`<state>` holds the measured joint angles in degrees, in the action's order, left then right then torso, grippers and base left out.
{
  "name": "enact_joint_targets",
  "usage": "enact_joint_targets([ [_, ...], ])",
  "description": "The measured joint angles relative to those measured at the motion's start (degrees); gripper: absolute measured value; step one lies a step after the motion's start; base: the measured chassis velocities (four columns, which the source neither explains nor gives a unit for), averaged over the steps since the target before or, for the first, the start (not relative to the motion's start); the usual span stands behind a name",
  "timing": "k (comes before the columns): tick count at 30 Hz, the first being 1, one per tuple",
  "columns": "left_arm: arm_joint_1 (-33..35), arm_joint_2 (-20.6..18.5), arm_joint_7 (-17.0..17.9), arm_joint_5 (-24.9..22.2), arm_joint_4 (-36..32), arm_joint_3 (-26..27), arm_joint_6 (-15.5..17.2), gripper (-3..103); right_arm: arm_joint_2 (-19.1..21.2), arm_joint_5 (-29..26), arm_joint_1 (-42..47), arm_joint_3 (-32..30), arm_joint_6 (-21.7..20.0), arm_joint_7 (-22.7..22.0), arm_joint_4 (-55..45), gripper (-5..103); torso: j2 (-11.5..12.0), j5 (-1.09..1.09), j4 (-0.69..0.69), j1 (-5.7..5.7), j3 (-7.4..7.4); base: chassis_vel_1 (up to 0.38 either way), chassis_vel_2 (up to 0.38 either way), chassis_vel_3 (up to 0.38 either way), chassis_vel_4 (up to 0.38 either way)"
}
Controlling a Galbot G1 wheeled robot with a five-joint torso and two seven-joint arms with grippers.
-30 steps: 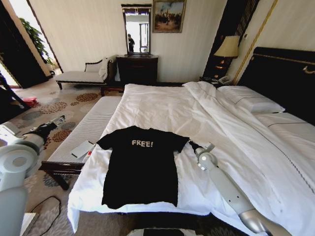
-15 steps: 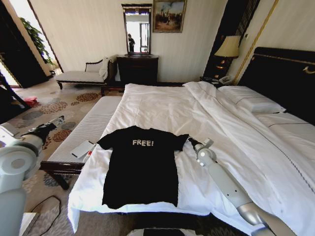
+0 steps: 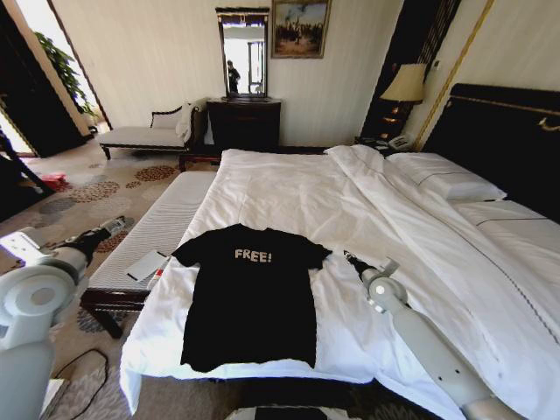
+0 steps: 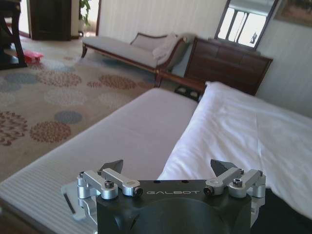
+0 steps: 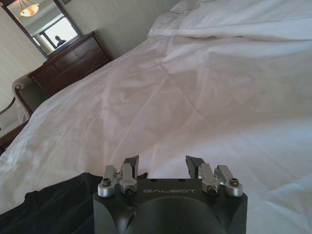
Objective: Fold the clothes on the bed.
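Observation:
The clothes, one black T-shirt with white "FREE!" lettering, lie flat and spread out near the front edge of the bed, on its white duvet. My right gripper rests low over the duvet just right of the shirt's right sleeve, apart from it. In the right wrist view this gripper is open and holds nothing, with black cloth beside it. My left gripper hangs out past the bed's left side over the bench. It is open too, and its fingers are spread wide.
A long striped bench runs along the bed's left side with a flat pad on it. Pillows and a dark headboard are at the right. A chaise, dresser and lamp line the far wall.
My right arm has drawn back to the right, away from the shirt's sleeve, which has settled slightly inward. The left gripper has shifted a little toward the bed.

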<state>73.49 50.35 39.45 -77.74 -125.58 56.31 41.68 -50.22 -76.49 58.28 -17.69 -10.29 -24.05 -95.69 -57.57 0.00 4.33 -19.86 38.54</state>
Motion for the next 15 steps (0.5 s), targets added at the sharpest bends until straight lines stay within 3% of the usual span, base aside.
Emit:
enact_joint_targets([
  [2,4.45,-0.66,-0.05,-0.52,-0.46,-1.47,0.4,100,0.09,0.14,0.69,-0.34,-0.01,-0.44,-0.6,65,0.0,0.01,-0.01,0.0,0.0,0.0,0.0,0.0,0.0],
  [4,5.86,-0.82,-0.32,-0.57,-0.64,-2.09,0.41,100,0.03,0.25,0.75,-0.39,-0.01,-0.65,-0.59,65,0.0,0.0,-0.02,0.0,0.0,0.0,0.0,0.0,0.0],
  [6,10.91,-1.6,-2.13,-0.37,-1.44,-4.62,0.44,100,-0.51,0.69,0.76,-0.4,-0.01,-1.38,-0.41,75,0.0,0.0,-0.03,0.0,0.0,0.0,0.0,0.0,0.0],
  [7,10.91,-1.6,-2.13,-0.37,-1.44,-4.62,0.44,100,-0.51,0.69,0.76,-0.4,-0.01,-1.38,-0.41,75,0.0,0.0,-0.03,0.0,0.0,0.0,0.0,0.0,0.0],
  [11,17.41,-2.69,-4.92,5.55,-1.28,-9.63,0.57,100,-1.76,2.26,0.46,-0.23,0.04,-1.89,-0.36,96,0.0,0.01,-0.02,0.0,0.0,0.0,0.0,0.0,0.0],
  [15,18.94,-1.55,-5.52,6.96,-1.33,-12.94,0.57,100,-2.47,2.78,0.27,-0.33,0.05,-2.19,-0.45,100,0.0,-0.01,-0.03,0.0,0.0,0.0,0.0,0.0,0.0],
])
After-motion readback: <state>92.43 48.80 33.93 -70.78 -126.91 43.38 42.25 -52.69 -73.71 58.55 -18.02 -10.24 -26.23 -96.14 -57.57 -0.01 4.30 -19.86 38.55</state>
